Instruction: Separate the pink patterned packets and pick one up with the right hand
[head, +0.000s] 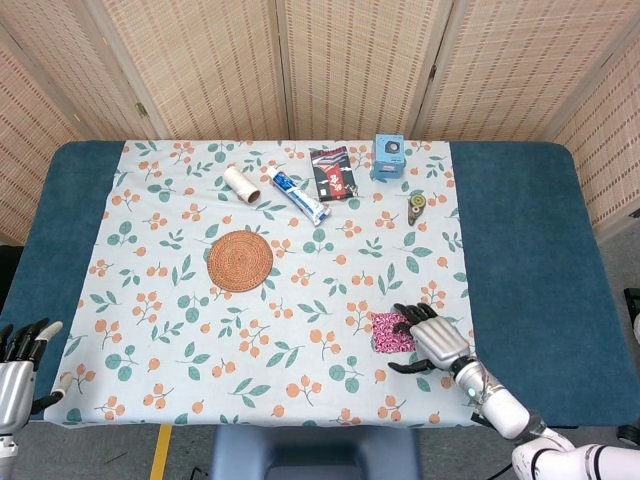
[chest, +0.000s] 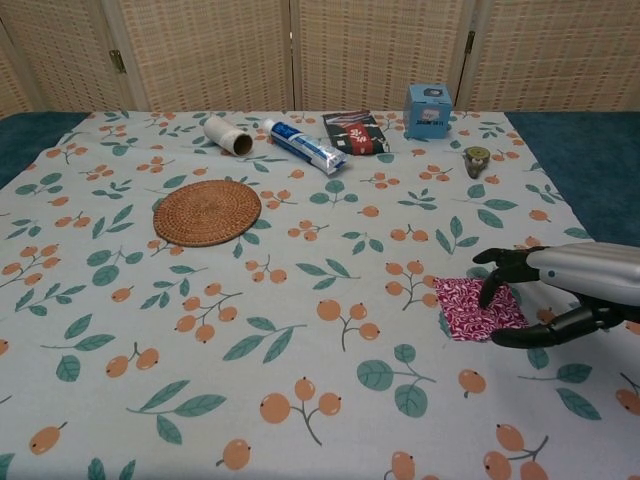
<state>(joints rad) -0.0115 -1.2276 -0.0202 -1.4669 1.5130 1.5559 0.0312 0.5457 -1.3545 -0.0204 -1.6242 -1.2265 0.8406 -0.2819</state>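
Near the counter's front edge, the right hand (chest: 560, 295) is resting with fingers (chest: 497, 285) spread, gripping nothing, touching the flat pink patterned packets (chest: 478, 308); separating seems underway, and pinching one comes next.

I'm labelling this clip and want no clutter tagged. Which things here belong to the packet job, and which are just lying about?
Belong to the job:
pink patterned packets
right hand, fingers at the packets' right edge

Just lying about:
woven coaster
toothpaste tube
cardboard roll
dark packet
blue box
small round tool
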